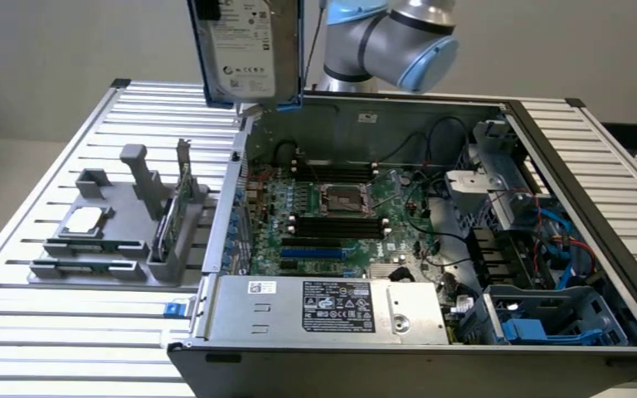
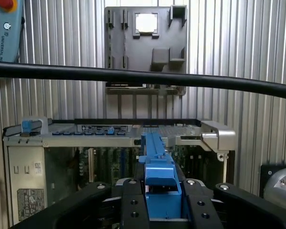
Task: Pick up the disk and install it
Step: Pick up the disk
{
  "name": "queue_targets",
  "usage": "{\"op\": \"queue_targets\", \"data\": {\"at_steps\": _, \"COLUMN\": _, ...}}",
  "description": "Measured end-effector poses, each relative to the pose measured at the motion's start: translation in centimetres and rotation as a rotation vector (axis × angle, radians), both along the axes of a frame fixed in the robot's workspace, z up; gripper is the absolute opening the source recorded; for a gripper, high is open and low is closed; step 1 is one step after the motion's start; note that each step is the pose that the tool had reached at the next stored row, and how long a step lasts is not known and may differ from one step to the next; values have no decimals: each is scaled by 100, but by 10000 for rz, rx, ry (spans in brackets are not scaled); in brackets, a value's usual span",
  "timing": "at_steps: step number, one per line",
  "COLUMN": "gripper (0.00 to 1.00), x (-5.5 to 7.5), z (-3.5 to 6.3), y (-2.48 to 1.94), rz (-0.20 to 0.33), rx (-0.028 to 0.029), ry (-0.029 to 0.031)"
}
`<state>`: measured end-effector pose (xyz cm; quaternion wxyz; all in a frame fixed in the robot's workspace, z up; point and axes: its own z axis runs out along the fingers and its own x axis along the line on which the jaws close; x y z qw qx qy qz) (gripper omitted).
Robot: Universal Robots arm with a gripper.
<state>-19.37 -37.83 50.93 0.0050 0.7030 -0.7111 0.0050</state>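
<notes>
Gripper (image 2: 162,193) first, nearest the wrist cam: its black fingers (image 2: 133,200) stand part-closed on either side of the disk (image 2: 155,157), seen edge-on w/ the blue carrier rail running away from the lens. Pad contact itself is hidden, so prob. a firm pinch on the rail end rather than certain. Disk sits centred betw. the jaws and sticks out ahead of them.

Handling, as a judgement:
- **Weight and stiffness:** it's a metal drive, so stiff and fairly heavy for its bulk. It won't bend.
- **Fragility:** shock-sensitive, so no knocks or drops.
- **Grip:** metal faces and label look slick. The plastic rails should give better purchase, though they may flex a bit.
- **Where to hold:** across the rails/edges, as now, not on the flat faces.

Further off in the wrist view is the open computer case (image 2: 86,136), below the disk. Beyond it is a grey fixture tray (image 2: 145,43) on the slatted table (image 2: 257,57).

In the exterior view the disk (image 1: 246,50) hangs upright, label toward the cam. It is above the case's far corner on the exterior view's left, well apart from the motherboard (image 1: 341,207).
</notes>
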Motion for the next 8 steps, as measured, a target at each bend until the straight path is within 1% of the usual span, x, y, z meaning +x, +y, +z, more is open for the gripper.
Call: {"op": "queue_targets", "data": {"at_steps": 8, "gripper": 33, "x": 364, "z": 0, "y": -94, "rz": 1, "rx": 0, "ry": 86}}
